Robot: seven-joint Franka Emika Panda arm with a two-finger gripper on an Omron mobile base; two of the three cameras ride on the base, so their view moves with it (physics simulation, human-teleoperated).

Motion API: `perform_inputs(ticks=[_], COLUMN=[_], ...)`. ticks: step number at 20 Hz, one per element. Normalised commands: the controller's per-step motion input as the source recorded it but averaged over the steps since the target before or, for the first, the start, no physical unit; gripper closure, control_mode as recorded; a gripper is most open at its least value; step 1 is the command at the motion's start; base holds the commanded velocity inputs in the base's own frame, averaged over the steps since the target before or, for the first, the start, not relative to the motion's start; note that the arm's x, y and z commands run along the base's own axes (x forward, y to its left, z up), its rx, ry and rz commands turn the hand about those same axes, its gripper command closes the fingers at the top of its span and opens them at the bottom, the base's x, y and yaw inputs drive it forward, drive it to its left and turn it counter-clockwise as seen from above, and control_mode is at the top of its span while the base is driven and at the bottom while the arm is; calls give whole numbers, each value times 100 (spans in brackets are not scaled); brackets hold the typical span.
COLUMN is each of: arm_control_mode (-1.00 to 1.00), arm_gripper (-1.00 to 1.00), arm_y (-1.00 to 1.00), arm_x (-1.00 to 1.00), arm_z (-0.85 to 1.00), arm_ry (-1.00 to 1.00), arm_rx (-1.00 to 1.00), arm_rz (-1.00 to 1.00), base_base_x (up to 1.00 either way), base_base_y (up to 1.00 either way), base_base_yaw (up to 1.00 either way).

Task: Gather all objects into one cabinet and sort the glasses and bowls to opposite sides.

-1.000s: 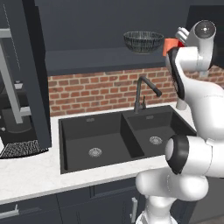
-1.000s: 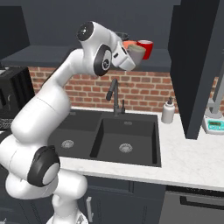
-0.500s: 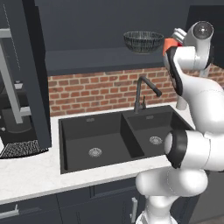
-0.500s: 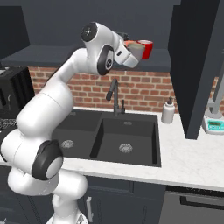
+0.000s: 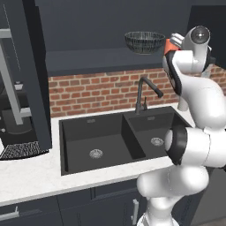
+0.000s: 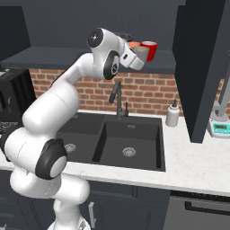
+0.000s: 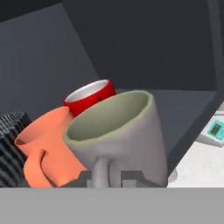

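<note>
Raised high at the open charcoal wall cabinet (image 6: 90, 54), right at the shelf's right-hand end. Gripper (image 7: 106, 174) still open around the handle of the beige mug (image 7: 120, 135), fingertips (image 7: 133, 176) on either side of that handle at the bottom of the hand view. Mug standing upright on the shelf, its open mouth turned toward the camera, greenish-beige inside.

Just behind the beige mug in the hand view: the red mug (image 7: 89, 94), glossy, pale inside, rim peeking over the beige rim. To the left and touching or nearly touching (cannot tell which): the orange cup (image 7: 46, 146). At the far left edge, a slice of the patterned bowl (image 7: 11, 146), black-and-white mesh.

From the right base view: red mug (image 6: 149, 49) visible just past the gripper (image 6: 137, 56), level with the shelf front. Tall dark cabinet door (image 6: 202, 67) swung open to the right, hanging in front of the counter.

From the left base view: mesh-patterned bowl (image 5: 144, 42) sitting on the shelf, left of the hand, with a sliver of orange (image 5: 168, 45) between bowl and wrist.

Below: double black sink (image 5: 112, 139) with a dark faucet (image 5: 145, 92), brick backsplash (image 5: 97, 90), white soap dispenser (image 6: 172, 114) on the pale counter (image 6: 193, 157).
</note>
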Motion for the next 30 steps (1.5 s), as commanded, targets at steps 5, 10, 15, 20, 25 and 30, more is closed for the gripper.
perform_inputs(ticks=[5,10,15,20,25,30], arm_control_mode=[-100,-100,-100,-100,-100,-100], arm_gripper=[100,100,100,-100,-100,-100], arm_y=[-13,-13,-3,22,10,1], arm_x=[40,36,18,5,6,-11], arm_z=[-4,-9,-13,-23,-10,0], arm_ry=[0,1,2,0,0,-1], arm_rx=[-1,0,0,13,5,0], arm_rz=[2,1,0,4,4,4], base_base_x=[0,0,0,0,0,0], base_base_y=[0,0,0,0,0,0], base_base_yaw=[0,0,0,0,0,0])
